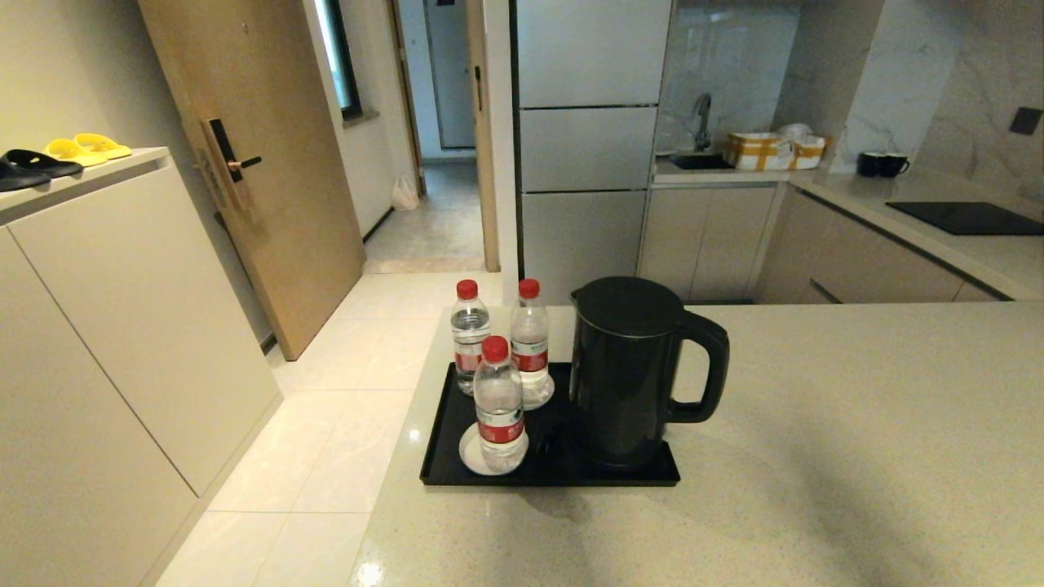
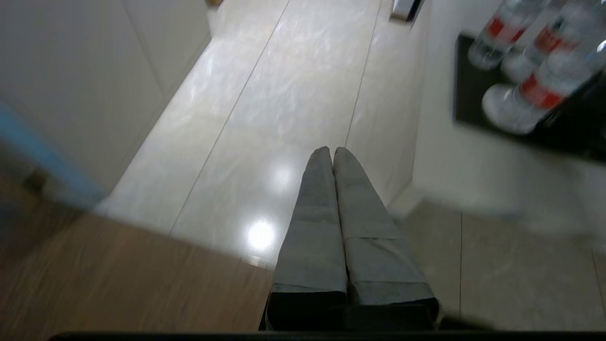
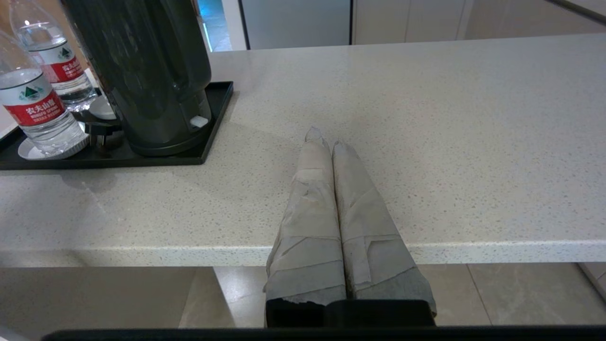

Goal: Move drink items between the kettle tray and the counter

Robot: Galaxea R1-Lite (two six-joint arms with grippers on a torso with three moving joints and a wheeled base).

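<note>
Three clear water bottles with red caps stand on the black kettle tray (image 1: 440, 424): a near one (image 1: 498, 405) on a white dish, a far left one (image 1: 471, 336) and a far right one (image 1: 530, 343). The black kettle (image 1: 628, 371) fills the tray's right half. The tray rests on the beige speckled counter (image 1: 816, 456). Neither arm shows in the head view. My left gripper (image 2: 332, 151) is shut and empty over the floor, left of the counter. My right gripper (image 3: 325, 140) is shut and empty at the counter's near edge, right of the tray (image 3: 215, 118).
White dishes (image 1: 471, 451) lie under the near and far right bottles. Left of the counter is a tiled floor (image 1: 342, 424) and a white cabinet (image 1: 122, 326) with slippers on top. A black cooktop (image 1: 962, 218), mugs and a sink sit on the far counter.
</note>
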